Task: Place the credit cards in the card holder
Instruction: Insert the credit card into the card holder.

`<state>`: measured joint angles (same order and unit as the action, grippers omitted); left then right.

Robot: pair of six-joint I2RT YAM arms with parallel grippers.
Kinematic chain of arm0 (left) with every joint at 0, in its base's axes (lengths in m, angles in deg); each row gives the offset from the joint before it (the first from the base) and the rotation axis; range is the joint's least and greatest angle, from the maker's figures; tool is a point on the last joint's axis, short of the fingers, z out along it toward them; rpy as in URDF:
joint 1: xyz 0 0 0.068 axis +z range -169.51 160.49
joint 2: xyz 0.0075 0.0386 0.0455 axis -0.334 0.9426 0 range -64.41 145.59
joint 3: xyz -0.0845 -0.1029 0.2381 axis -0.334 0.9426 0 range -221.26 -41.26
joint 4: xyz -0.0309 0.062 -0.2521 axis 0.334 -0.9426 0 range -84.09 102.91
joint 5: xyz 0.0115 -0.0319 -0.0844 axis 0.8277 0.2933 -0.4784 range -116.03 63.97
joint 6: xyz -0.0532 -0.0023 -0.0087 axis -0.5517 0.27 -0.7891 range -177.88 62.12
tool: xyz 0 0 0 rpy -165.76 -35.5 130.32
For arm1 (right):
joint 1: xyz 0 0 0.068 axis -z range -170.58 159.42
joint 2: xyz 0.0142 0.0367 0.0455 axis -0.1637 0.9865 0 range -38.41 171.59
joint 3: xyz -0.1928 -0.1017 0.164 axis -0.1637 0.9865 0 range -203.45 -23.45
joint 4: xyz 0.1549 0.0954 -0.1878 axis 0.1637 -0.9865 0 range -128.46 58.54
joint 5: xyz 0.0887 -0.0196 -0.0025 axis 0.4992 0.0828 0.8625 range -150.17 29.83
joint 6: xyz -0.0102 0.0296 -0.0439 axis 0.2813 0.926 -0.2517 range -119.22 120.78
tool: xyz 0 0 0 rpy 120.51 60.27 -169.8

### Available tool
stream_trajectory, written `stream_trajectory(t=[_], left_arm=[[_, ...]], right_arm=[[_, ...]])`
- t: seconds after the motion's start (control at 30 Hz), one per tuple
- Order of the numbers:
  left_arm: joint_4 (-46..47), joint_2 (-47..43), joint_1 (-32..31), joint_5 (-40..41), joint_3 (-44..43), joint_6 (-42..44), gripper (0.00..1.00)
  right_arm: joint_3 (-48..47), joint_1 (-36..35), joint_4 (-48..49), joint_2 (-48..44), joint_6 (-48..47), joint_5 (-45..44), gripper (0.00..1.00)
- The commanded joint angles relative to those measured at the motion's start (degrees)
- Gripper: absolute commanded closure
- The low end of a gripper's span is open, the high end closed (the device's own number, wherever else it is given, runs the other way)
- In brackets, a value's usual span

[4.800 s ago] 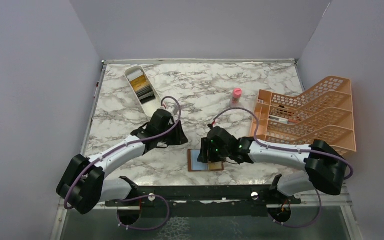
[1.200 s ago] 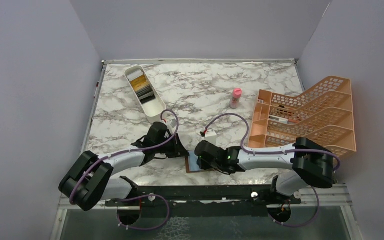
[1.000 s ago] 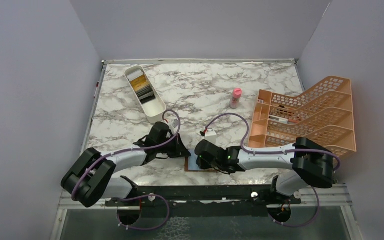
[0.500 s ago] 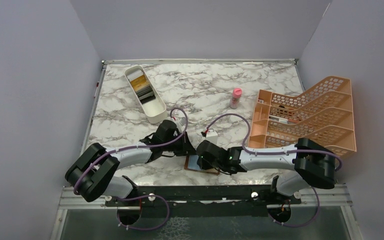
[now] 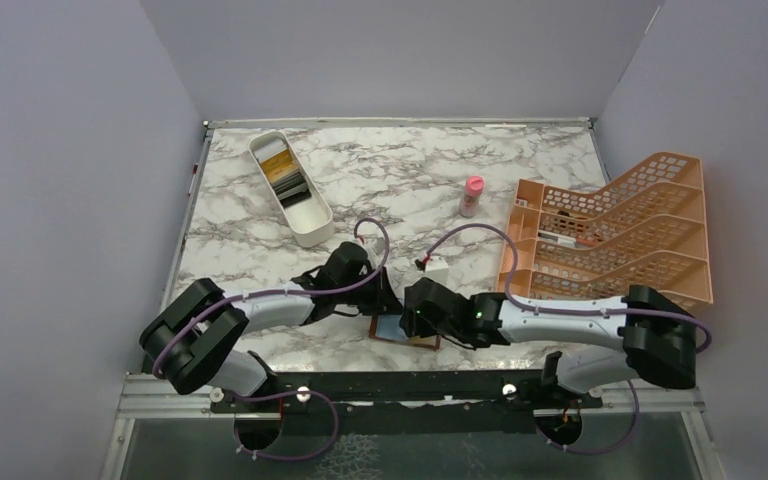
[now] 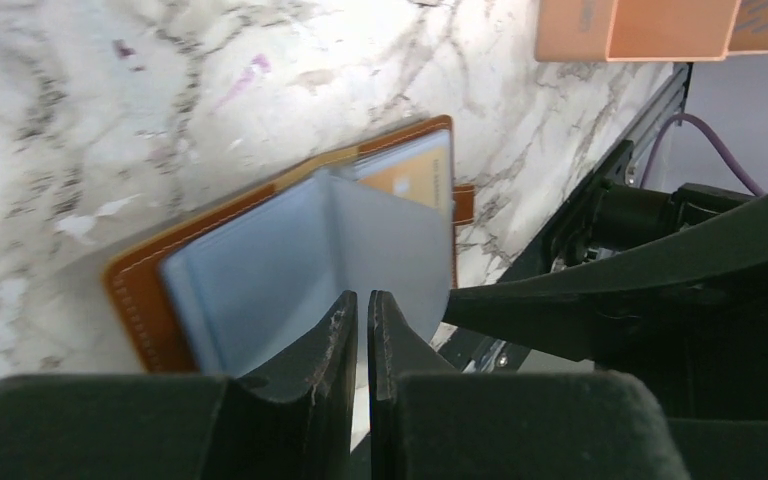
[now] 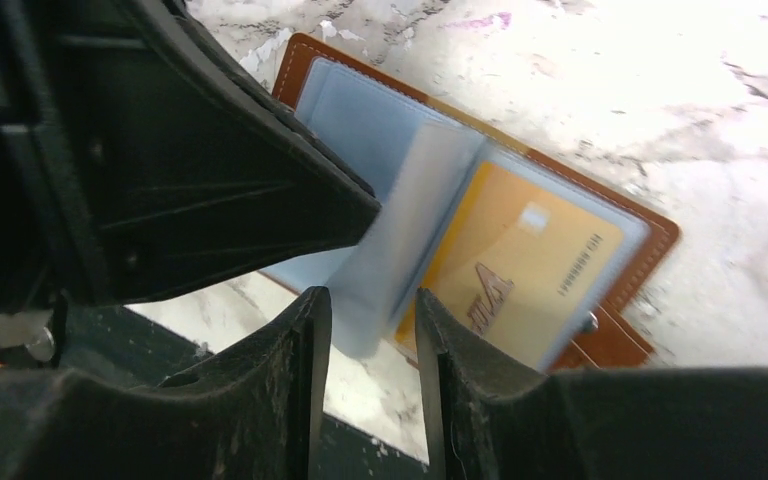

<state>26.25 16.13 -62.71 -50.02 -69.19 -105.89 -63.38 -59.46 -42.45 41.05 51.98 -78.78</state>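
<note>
A white marble-patterned table, veined in grey, was enclosed on three sides by plain lavender-grey walls, and a black rail was fixed along its near edge. The card holder was laid open and flat on the marble close to that near edge, roughly midway between the two arm bases, with its brown cover down and its blue-grey sleeves up. One gold credit card was seen lodged in a clear sleeve on one half. A loose translucent sleeve page was stood up from the fold. The left gripper was positioned low at the holder's left side with its fingers drawn almost together, only a sliver being left between them; whether the page's edge was nipped there could not be told. The right gripper was positioned at the holder from the right with its fingers parted, and the raised page was seen in the gap without being squeezed. Other credit cards, yellow and dark, were stacked in a white oblong tray near the far left corner, well apart from the holder. A small pink bottle was stood upright right of centre, and near it an orange lattice rack was set along the right edge.
</note>
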Motion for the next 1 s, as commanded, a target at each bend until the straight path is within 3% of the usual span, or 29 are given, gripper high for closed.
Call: stream_trajectory(t=[0.0, 0.27, 0.63, 0.8, 0.97], left_arm=[[2.59, 0.78, -2.40, -1.05, -3.22, -1.15, 0.88], [3.54, 5.20, -4.67, -0.84, -6.27, -1.22, 0.87], [1.91, 7.92, -4.09, 1.37, -10.07, 0.66, 0.87], [-8.41, 4.72, 0.01, 6.74, -15.73, 7.78, 0.84], [-21.94, 2.89, 9.51, 11.44, -24.78, 19.75, 0.77]], right_arm=[[0.00, 0.24, -8.47, -6.84, 1.50, -3.42, 0.58], [2.57, 0.24, -9.87, -16.04, 2.27, -1.62, 0.68], [2.78, 0.24, -5.88, -8.95, 1.10, -1.13, 0.77], [4.51, 0.24, -7.02, -5.53, 2.00, -4.22, 0.79], [8.48, 0.24, -6.19, -5.67, 3.40, -5.14, 0.80]])
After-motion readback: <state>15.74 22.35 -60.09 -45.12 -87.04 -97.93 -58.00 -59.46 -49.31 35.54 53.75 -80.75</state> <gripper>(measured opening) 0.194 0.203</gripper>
